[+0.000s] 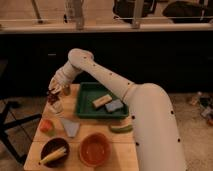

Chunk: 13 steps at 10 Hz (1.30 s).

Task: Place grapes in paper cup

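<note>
My gripper (pixel 54 93) is at the far left of the wooden table, at the end of the white arm that reaches in from the right. It is shut on the grapes (pixel 52 98), a small dark bunch hanging from it. The grapes are right over the mouth of the paper cup (pixel 56 107), a short white cup standing left of the green tray. The bottom of the bunch looks level with the cup's rim. I cannot tell whether it touches the cup.
A green tray (pixel 85 111) holds a tan block (pixel 101 101) and a grey-blue block (pixel 114 105). A green item (pixel 122 128) lies in front of it. Nearer are an orange-red fruit (pixel 46 125), a grey wedge (pixel 70 128), a dark brown bowl (pixel 53 150) and an orange bowl (pixel 94 149).
</note>
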Each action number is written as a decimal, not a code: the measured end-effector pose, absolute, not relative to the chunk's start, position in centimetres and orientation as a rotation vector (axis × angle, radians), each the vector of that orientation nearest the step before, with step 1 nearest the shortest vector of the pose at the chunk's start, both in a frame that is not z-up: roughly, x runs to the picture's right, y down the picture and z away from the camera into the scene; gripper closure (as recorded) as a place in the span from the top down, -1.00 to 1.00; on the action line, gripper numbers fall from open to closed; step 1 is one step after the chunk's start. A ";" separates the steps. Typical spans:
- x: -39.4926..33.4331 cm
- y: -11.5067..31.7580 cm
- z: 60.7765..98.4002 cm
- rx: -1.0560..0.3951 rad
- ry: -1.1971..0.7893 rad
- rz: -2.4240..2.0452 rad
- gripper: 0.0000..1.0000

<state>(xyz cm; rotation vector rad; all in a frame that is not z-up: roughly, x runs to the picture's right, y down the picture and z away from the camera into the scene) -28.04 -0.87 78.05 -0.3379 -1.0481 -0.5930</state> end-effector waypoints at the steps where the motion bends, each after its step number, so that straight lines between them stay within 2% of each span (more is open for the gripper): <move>1: -27.9 -0.5 79.1 -0.364 -0.987 -0.615 -1.00; 8: -28.2 -0.4 80.1 -0.409 -0.954 -0.636 -1.00; 10: -28.2 -0.4 80.5 -0.424 -0.961 -0.628 -0.91; 13: -28.3 -0.3 80.5 -0.425 -0.962 -0.630 -0.91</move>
